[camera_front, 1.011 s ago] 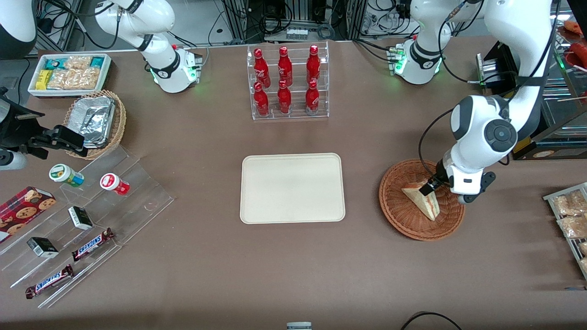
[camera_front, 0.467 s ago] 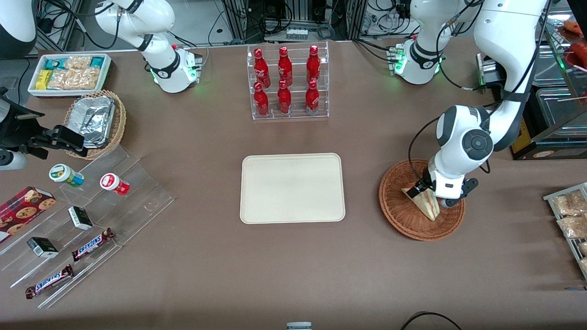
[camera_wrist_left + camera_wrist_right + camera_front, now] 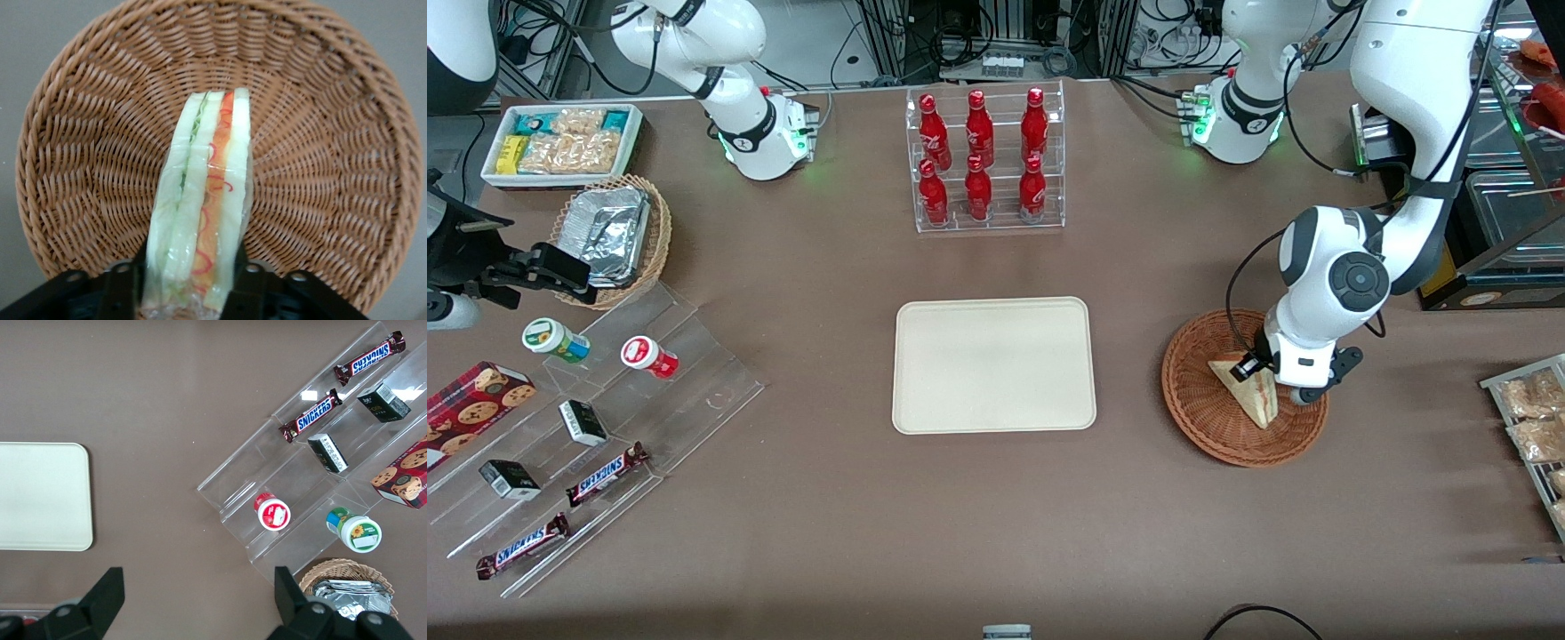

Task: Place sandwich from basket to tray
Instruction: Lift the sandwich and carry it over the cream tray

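Observation:
The sandwich (image 3: 1249,396) stands on edge in the reddish-brown wicker basket (image 3: 1200,400), toward the working arm's end of the table. My left gripper (image 3: 1258,369) is down in the basket, at the sandwich's end farther from the front camera. In the left wrist view the gripper (image 3: 190,270) has a black finger (image 3: 133,283) pressed against each bread face of the wrapped sandwich (image 3: 207,193), shut on it, with the basket (image 3: 320,133) weave beneath. The cream-white tray (image 3: 994,364) lies bare at the table's middle, beside the basket.
A clear rack of red bottles (image 3: 985,160) stands farther from the front camera than the tray. A rack of snack bags (image 3: 1529,418) sits at the working arm's table edge. An acrylic stepped stand (image 3: 587,427), a tan foil basket (image 3: 614,236) and a white bin (image 3: 560,142) lie toward the parked arm's end.
The left arm's wrist was already over the basket and the gripper came down onto the sandwich's end. The sandwich has stayed in about the same spot.

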{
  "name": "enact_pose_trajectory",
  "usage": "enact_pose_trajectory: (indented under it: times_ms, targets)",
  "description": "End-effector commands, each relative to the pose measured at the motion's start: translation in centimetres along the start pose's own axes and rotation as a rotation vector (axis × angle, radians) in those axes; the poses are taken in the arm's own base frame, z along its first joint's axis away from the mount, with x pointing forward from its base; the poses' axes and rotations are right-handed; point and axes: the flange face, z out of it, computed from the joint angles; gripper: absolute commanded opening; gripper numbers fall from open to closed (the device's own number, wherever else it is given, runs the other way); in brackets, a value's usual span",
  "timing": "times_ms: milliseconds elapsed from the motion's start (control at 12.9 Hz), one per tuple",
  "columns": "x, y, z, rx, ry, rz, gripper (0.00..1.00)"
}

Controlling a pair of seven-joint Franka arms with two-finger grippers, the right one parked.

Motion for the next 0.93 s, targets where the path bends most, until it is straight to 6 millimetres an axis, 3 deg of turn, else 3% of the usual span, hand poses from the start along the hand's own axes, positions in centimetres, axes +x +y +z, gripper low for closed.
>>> enact_pose_trajectory:
  times_ms: [0, 156, 233, 311, 467, 622, 700, 856]
  targets:
    - [0.0, 0.7, -3.2, 0.040, 0.010, 0.004, 0.00]
    - [-0.4, 1.1, -7.8, 0.119, -0.014, 0.028, 0.00]
    - [-2.1, 3.2, -10.7, 0.152, -0.026, 0.071, 0.00]
    - [-3.7, 4.7, -12.4, 0.172, -0.032, 0.100, 0.00]
    - [-9.5, 9.3, -15.0, 0.183, -0.029, 0.208, 0.00]
    - [-15.6, 13.6, -15.1, 0.164, -0.020, 0.327, 0.00]
    - [-19.8, 16.8, -14.2, 0.154, -0.019, 0.408, 0.00]
    - [-25.1, 21.5, -12.0, 0.129, -0.017, 0.453, 0.00]
